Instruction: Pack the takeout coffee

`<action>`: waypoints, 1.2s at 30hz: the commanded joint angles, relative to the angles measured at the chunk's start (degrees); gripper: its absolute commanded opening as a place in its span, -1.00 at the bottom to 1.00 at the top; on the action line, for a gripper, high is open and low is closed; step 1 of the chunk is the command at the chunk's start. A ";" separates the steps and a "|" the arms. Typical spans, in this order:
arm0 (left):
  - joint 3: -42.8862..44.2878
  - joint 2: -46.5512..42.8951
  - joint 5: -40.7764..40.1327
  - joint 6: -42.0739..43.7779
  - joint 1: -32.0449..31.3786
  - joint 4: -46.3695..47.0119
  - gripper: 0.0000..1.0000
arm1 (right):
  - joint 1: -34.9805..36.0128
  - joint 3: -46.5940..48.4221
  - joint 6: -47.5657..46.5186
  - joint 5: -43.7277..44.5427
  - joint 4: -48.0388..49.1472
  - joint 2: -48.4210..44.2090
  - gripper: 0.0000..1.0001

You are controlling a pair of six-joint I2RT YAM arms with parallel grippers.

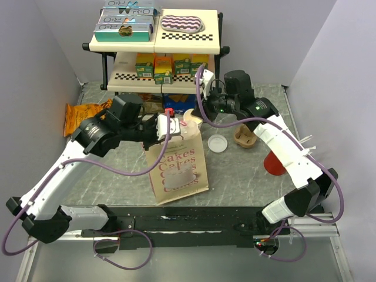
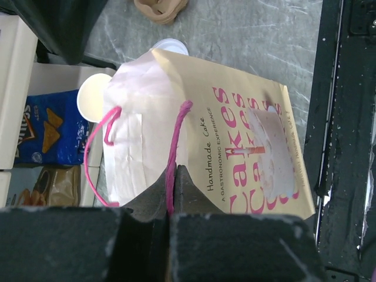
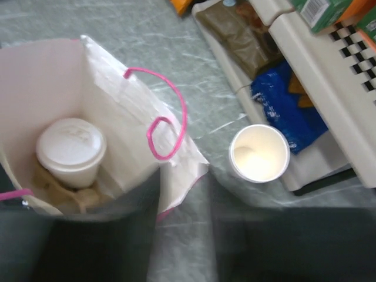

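The takeout coffee (image 3: 70,148), a cream cup with a round white lid, stands upright inside the open paper "Cakes" bag (image 1: 176,167), on a brownish insert. My left gripper (image 2: 171,176) is shut on the bag's near pink cord handle (image 2: 176,135) and holds that side up. The right gripper (image 3: 185,182) hovers over the bag's far rim, blurred, its jaws apart with nothing held between them. The other pink handle (image 3: 167,117) hangs loose on the far wall. In the top view the cup is hidden inside the bag.
A lidless cream cup (image 3: 258,154) stands just beside the bag, near the shelf (image 1: 155,41). A loose white lid (image 1: 218,143), a brown cup carrier (image 1: 245,137) and a red cup (image 1: 274,163) lie to the right. A blue chip bag (image 3: 288,103) sits under the shelf.
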 commanded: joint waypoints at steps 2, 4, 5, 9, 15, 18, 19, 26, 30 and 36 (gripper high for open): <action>-0.38 -3.44 2.18 0.42 -0.10 0.29 -0.99 | -0.11 -0.28 -1.13 -4.79 -1.40 0.12 0.19; -0.56 -3.44 2.19 0.68 -0.10 0.46 -0.99 | -0.11 -0.37 -1.31 -5.67 -1.15 0.83 0.31; -0.47 -3.26 2.27 1.20 -0.10 0.46 -0.99 | -0.11 -0.19 -1.23 -5.94 -0.88 1.96 0.34; -0.29 -2.73 2.18 1.82 -0.10 0.29 -0.99 | -0.02 3.58 -2.02 -9.18 -2.45 6.53 0.44; -4.60 -4.40 1.83 1.56 -0.10 1.96 -0.99 | 0.94 5.61 -2.99 -17.01 -6.15 11.29 0.51; -5.39 -5.01 1.57 1.30 -0.10 1.61 -0.99 | 1.82 5.17 -2.20 -18.15 -7.30 12.08 0.52; -5.48 -5.19 1.48 1.30 -0.10 1.43 -0.99 | 1.91 4.56 -2.11 -18.24 -7.30 12.08 0.52; -6.71 -6.25 0.51 1.12 -0.10 1.17 -0.91 | 2.88 3.59 -0.35 -19.21 -6.94 10.85 0.37; -5.67 -6.43 -0.71 1.03 -0.01 0.21 0.01 | 3.93 2.45 -1.31 -18.69 -9.14 9.80 0.23; -7.49 -11.94 -3.61 2.00 -0.10 -2.25 0.86 | 6.57 -2.21 -3.07 -12.71 -9.32 7.60 -0.45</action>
